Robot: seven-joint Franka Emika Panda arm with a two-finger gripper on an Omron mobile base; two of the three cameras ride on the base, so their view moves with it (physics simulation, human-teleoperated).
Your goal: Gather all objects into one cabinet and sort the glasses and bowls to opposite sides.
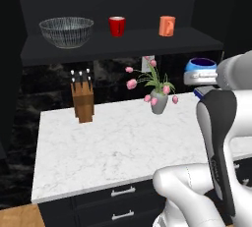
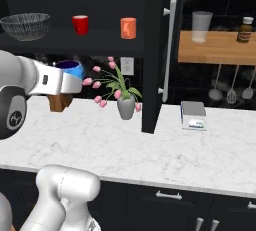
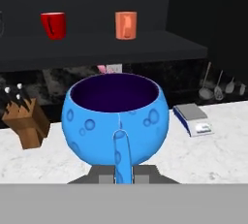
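The gripper [image 3: 123, 178] is clenched on the handle of the blue cup [image 3: 116, 119], which sits upright right in front of the hand camera, its dark inside showing. From the base cameras the cup [image 1: 201, 66] hangs in the air above the marble counter [image 1: 118, 142], in front of the vase of pink flowers [image 1: 158, 100] and a little higher than the blooms.

Everything else is best placed from that vase. Above it runs the dark shelf of the cabinet [image 1: 123, 44]. On the shelf, directly over the flowers, stands the orange cup [image 1: 167, 26]; the red cup [image 1: 117, 26] is to the left of that, and the mesh bowl [image 1: 66, 31] is furthest left, well apart from both cups. The knife block [image 1: 82, 99] stands on the counter to the left of the vase, and a small scale [image 2: 193, 115] lies to its right, beyond the cabinet's side wall.

So the blue cup looks like the next piece to go up, and the risks seem plain. The grip is on a thin handle only (a poor hold for a squat, heavy-looking cup), so a quick swing could let it tilt or slip. A low path could brush the flowers or catch the shelf's front edge. Set down carelessly, it could knock the orange cup, or land on the wrong side for the sorting.
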